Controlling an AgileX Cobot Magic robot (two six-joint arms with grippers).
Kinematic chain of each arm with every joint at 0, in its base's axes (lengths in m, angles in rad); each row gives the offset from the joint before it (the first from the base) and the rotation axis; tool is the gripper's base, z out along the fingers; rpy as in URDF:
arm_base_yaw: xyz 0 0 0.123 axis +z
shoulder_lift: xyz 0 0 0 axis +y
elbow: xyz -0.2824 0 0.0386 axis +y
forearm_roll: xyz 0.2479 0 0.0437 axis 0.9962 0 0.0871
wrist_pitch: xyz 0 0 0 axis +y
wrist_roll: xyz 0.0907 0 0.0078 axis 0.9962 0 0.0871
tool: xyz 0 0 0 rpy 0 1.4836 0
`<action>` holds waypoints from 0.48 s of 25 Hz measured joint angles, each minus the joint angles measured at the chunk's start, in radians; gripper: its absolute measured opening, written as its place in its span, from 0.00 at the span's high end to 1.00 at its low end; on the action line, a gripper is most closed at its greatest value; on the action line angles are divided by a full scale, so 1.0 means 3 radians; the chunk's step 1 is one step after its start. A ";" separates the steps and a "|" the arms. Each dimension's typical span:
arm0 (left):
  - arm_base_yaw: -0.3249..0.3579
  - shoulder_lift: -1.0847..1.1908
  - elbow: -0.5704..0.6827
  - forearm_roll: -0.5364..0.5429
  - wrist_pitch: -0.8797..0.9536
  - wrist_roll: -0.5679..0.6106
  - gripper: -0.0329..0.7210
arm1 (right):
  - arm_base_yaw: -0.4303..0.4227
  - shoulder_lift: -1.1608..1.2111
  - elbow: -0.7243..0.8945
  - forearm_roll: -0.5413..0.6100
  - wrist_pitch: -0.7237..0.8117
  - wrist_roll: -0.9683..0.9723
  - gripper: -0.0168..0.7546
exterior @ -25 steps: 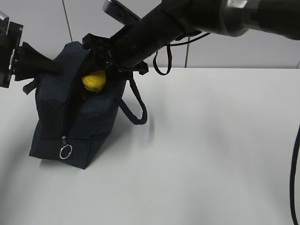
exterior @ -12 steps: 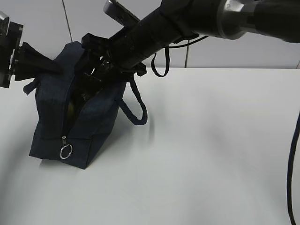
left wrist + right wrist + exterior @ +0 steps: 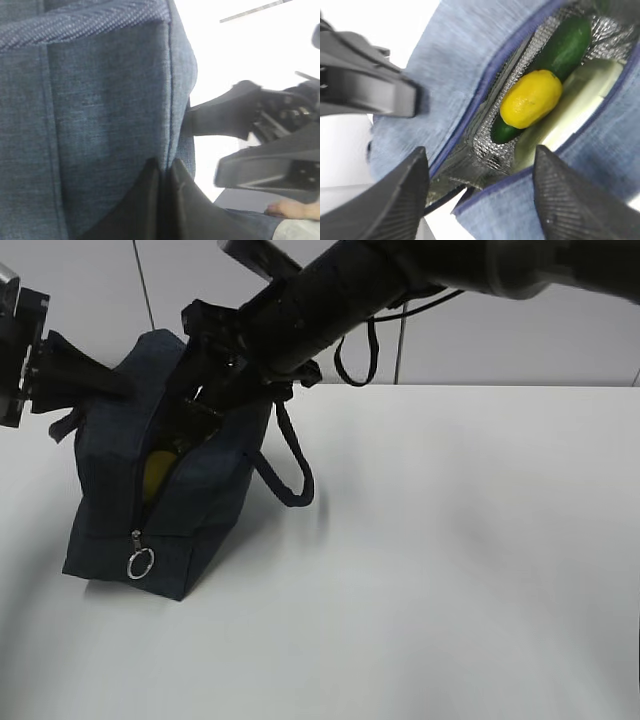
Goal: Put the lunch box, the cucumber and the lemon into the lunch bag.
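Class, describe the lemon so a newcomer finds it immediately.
Find the navy lunch bag standing at the table's left. Look through its open top: the lemon lies on the dark green cucumber, beside a pale green lid. It is the only bright yellow oval there.

Lab: bare white table (image 3: 450, 540), panelled wall (image 3: 500, 350)

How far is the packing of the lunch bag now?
Nearly done. The lemon lies on the cucumber inside the lunch bag, over the lunch box. The right pincer is open and empty above the opening; the left pincer pinches the bag's fabric. Nothing remains outside.
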 joint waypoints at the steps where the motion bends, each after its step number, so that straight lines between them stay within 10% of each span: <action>1: 0.0000 0.0000 0.0000 0.0013 0.0000 0.0000 0.97 | 0.0000 -0.0044 0.0000 -0.0054 0.0009 0.0000 0.35; 12: 0.0000 0.0000 0.0000 0.0109 0.0008 0.0002 0.97 | 0.0000 -0.0212 -0.0006 -0.1120 0.0224 0.0606 0.35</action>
